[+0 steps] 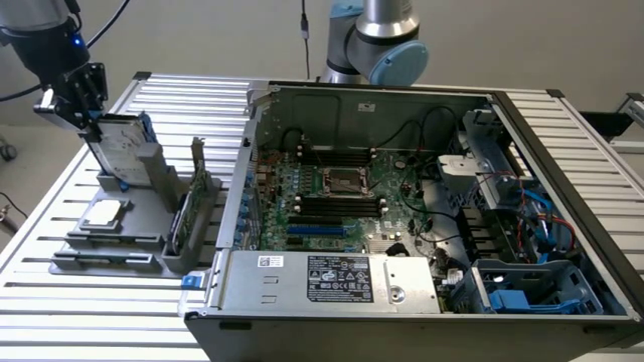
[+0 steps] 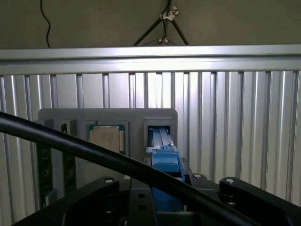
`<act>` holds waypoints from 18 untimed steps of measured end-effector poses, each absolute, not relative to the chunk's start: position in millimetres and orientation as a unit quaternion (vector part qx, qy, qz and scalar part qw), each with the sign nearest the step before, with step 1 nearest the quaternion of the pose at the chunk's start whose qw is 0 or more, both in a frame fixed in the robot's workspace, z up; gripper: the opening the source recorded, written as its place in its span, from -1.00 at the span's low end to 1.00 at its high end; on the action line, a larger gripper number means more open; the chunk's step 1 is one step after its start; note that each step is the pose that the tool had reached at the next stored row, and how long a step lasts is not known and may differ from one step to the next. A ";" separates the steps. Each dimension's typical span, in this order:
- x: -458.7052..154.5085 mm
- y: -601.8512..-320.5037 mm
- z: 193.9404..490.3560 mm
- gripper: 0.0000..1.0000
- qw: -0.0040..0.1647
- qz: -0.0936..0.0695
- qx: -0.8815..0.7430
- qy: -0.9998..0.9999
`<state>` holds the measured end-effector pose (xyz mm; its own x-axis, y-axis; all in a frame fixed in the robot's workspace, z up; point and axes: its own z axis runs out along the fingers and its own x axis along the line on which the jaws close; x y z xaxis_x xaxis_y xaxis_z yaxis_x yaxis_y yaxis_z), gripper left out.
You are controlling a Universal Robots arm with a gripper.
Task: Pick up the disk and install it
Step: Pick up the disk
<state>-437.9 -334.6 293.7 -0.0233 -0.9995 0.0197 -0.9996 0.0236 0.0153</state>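
Disk (image 1: 122, 143) on edge, slatted metal table (image 1: 60, 317), pale wall (image 1: 563, 38)

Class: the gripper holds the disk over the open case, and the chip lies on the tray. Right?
No. The gripper holds the disk at the tray, to the exterior view's left of the case, not over it; the chip lies on the tray. The exterior view shows it.
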 end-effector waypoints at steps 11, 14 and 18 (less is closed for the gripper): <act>-437.1 -334.6 304.6 -0.35 0.012 0.001 0.699 -0.715; -437.1 -334.6 309.7 -0.35 0.012 0.001 0.699 -0.715; -437.1 -334.6 316.2 -0.35 0.012 0.001 0.699 -0.715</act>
<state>-437.1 -334.6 316.2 -0.0234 -0.9995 0.0195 -0.9996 0.0236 0.0152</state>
